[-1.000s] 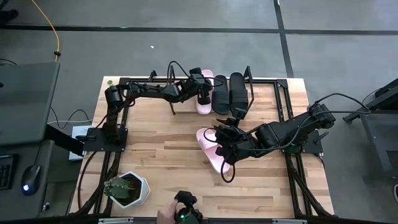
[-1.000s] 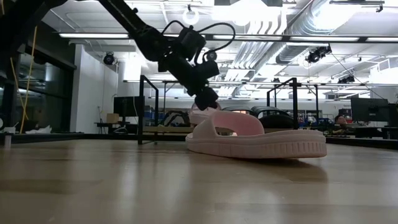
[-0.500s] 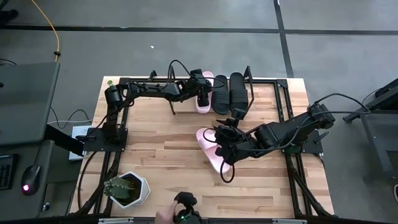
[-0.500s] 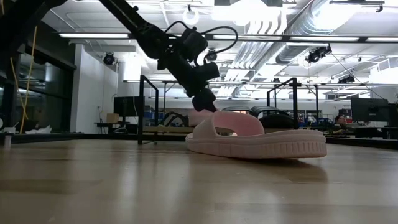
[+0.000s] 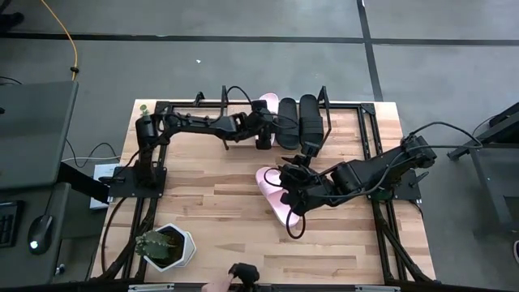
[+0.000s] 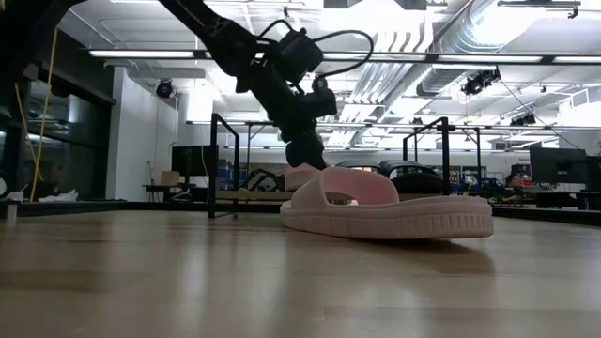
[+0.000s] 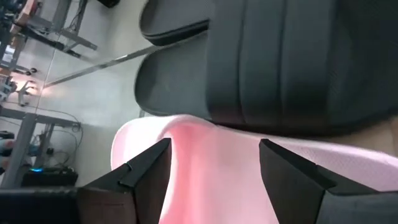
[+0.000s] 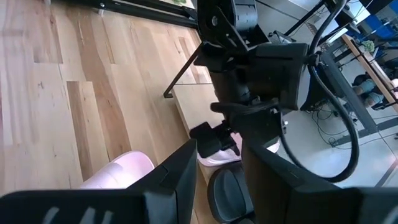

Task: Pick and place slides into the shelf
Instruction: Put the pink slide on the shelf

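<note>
On the shelf at the far edge lie a pale pink slide and two black slides side by side. My left gripper is open over the pink one's near part. In the left wrist view its fingers stand apart with the pink slide between them and a black slide alongside. A second pink slide rests sole-down on the table. My right gripper hangs open above it, holding nothing. My left gripper slants down from the table's left over the pink slide on the shelf, one finger to each side. I cannot tell whether the fingers touch it.
A potted plant stands at the near left corner. A person's hand with a dark device shows at the near edge. A black frame runs around the table. Bare wood lies between the shelf and the near edge.
My left gripper has moved a little toward the table's near edge along the pink slide on the shelf and now covers its near end. It has also tipped more steeply downward. The slide has stayed in place.
</note>
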Tool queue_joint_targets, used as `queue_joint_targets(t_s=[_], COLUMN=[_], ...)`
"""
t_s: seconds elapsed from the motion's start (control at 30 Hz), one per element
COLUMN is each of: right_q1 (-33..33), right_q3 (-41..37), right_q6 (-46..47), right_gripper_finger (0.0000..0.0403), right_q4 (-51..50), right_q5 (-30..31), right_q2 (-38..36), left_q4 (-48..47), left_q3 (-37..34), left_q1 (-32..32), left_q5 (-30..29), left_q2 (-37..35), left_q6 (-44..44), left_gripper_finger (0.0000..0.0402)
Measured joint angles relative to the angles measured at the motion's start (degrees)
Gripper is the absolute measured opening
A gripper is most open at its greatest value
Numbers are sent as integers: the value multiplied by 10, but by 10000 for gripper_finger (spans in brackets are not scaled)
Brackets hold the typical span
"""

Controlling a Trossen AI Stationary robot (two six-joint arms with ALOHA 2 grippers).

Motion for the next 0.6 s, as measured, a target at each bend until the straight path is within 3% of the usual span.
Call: queue_joint_targets(t_s=[0.2,0.6], right_q1=[0,0], right_q3=[0,0], right_q6=[19,19], right_gripper_finger=[119,119], right_q4=[-17,-40], right_q5=[-2,14], right_q2=[0,0], left_q4=[-26,-72], left_q3=[0,0], left_q1=[-21,-53], left_q5=[-41,-46], left_q2=[-1,-36], left_q6=[2,-27], left_gripper_finger=[225,225])
